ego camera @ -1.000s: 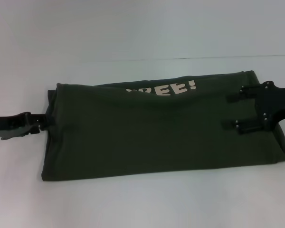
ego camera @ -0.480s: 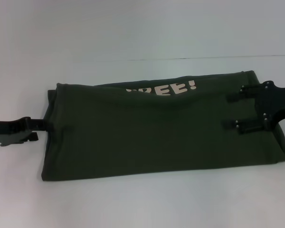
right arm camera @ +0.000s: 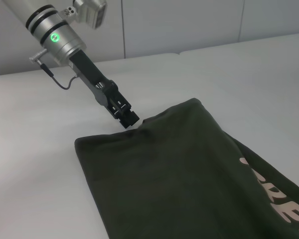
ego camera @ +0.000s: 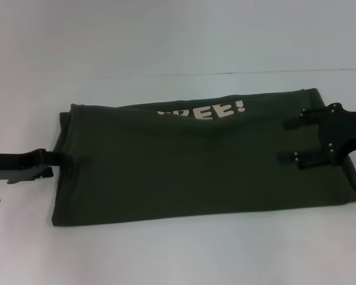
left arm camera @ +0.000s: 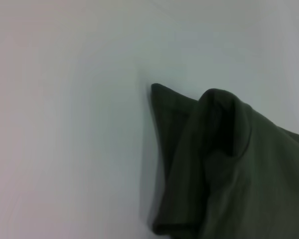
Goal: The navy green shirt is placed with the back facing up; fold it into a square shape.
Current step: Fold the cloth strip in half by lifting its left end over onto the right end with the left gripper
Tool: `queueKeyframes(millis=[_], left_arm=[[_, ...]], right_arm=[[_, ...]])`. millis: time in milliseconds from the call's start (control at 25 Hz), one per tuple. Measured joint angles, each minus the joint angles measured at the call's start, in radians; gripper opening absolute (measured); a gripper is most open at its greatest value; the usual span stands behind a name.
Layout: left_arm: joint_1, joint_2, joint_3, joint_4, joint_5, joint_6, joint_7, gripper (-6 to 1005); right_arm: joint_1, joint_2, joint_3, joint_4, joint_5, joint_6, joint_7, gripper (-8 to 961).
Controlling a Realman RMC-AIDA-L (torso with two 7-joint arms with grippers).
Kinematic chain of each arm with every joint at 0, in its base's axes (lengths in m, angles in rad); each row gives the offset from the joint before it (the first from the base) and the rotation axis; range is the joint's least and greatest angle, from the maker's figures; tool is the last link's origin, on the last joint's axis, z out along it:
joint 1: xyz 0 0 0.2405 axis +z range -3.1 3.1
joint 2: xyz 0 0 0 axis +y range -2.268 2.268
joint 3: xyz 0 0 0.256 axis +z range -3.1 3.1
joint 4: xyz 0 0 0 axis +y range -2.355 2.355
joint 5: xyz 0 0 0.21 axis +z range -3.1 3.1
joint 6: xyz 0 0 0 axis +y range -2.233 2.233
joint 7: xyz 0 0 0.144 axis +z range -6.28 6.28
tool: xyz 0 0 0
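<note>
The navy green shirt lay folded lengthwise on the white worktop. The left pincer touched its left edge; whether it gripped, I cannot tell. The right pincer hovered spread, empty, over the right end.

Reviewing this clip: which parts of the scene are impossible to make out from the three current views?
- Lettering on the navy green shirt: head view, the folded-over layer covers all but "EE!" and part of another letter.
- Left gripper: head view, its tips merge with the dark shirt edge, so any grip is unclear. The left wrist view omits its fingers.
- Right gripper: right wrist view omits it; head view shows fingers spread over the cloth.
</note>
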Motion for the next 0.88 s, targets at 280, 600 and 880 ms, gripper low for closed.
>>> queueKeyframes(millis=[280, 600, 880], left_arm=[[-0.01, -0.001, 0.01, -0.008, -0.002, -0.004, 0.001, 652], [-0.013, -0.004, 0.016, -0.021, 0.003, -0.02, 0.007, 650], [-0.014, -0.006, 0.024, -0.019, 0.003, -0.03, 0.012, 647]], right_arm=[[-0.001, 0.0, 0.0, 0.003, 0.0, 0.003, 0.001, 826], [-0.001, 0.001, 0.0, 0.005, 0.0, 0.013, -0.002, 826], [0.0, 0.0, 0.0, 0.006, 0.0, 0.015, -0.002, 826]])
